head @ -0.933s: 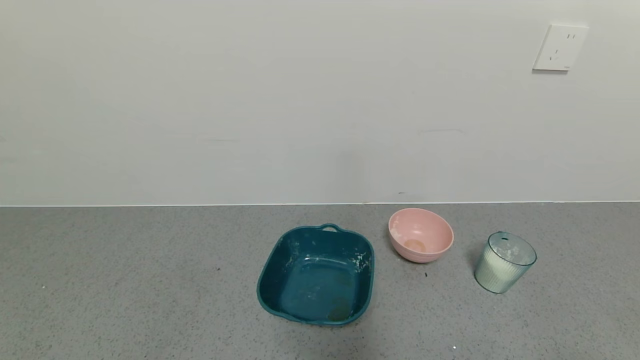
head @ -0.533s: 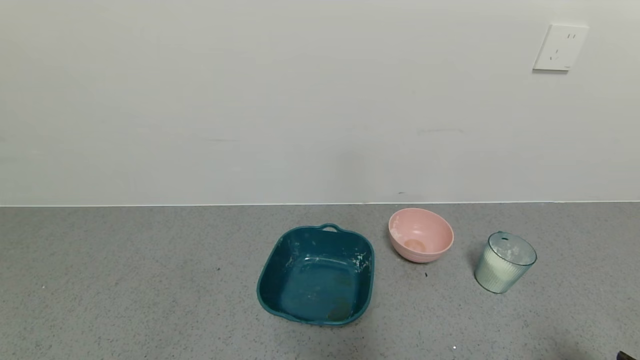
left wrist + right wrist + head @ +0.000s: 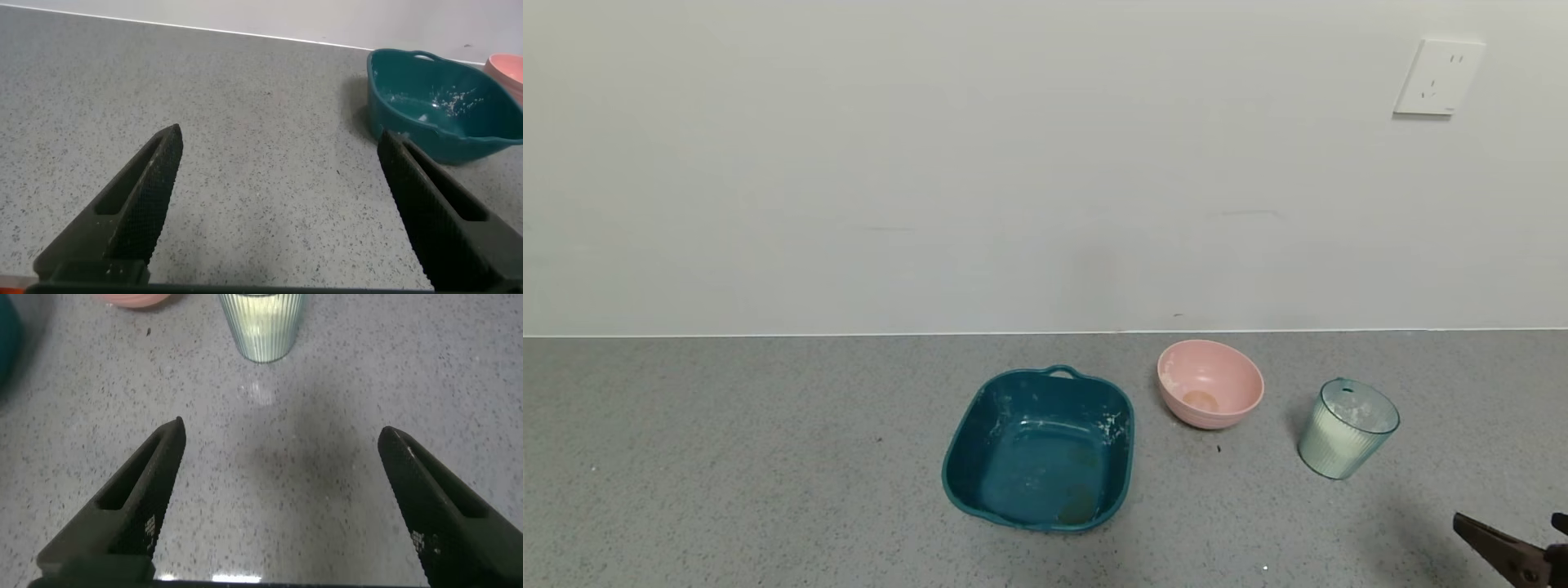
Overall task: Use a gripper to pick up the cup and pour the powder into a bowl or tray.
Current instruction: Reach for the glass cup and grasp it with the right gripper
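Note:
The ribbed pale blue-green cup (image 3: 1347, 428) stands upright on the grey counter at the right, with white powder (image 3: 1349, 418) inside it. The pink bowl (image 3: 1210, 384) sits to its left. My right gripper (image 3: 1512, 525) shows at the bottom right corner of the head view, nearer than the cup, open and empty. In the right wrist view the gripper (image 3: 279, 434) is open, with the cup (image 3: 261, 325) ahead of it and the bowl's edge (image 3: 135, 299) beside the cup. My left gripper (image 3: 279, 140) is open over bare counter and is out of the head view.
A dark teal square tray (image 3: 1040, 447) with handles and powder smears sits left of the bowl; it also shows in the left wrist view (image 3: 441, 104). A white wall with a socket (image 3: 1437, 77) rises behind the counter.
My right gripper has come into the head view at the bottom right corner, moving toward the cup. The cup, bowl and tray have not moved.

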`<action>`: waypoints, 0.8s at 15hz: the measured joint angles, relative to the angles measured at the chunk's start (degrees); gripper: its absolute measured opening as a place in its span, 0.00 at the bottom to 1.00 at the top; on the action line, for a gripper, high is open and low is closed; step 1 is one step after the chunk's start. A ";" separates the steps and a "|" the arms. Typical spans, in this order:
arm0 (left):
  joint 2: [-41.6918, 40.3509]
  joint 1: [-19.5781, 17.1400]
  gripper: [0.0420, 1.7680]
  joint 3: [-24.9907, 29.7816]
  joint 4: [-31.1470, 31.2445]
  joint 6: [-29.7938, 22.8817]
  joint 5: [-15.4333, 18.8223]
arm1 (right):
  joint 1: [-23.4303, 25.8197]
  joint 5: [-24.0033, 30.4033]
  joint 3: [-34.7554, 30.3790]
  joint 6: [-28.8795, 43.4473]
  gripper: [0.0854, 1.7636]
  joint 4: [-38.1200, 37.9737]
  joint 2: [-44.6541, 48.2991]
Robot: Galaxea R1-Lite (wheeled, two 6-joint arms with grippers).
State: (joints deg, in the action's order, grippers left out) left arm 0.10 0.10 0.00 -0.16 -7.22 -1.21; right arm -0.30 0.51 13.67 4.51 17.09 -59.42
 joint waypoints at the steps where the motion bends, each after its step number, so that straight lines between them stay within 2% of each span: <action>1: 0.00 0.00 0.97 0.00 0.00 -0.02 0.00 | 0.00 0.00 -0.80 -0.07 0.97 3.17 -2.35; 8: 0.00 0.00 0.97 0.00 0.00 -0.02 0.02 | -0.10 0.00 -4.35 -0.52 0.97 22.48 -18.29; 12: 0.00 0.00 0.97 0.00 0.00 -0.02 0.02 | -0.32 0.00 -7.22 -2.21 0.97 37.73 -28.37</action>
State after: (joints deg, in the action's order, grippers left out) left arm 0.10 0.10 0.00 -0.16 -7.24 -1.18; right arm -0.62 0.51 6.45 2.30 54.82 -87.78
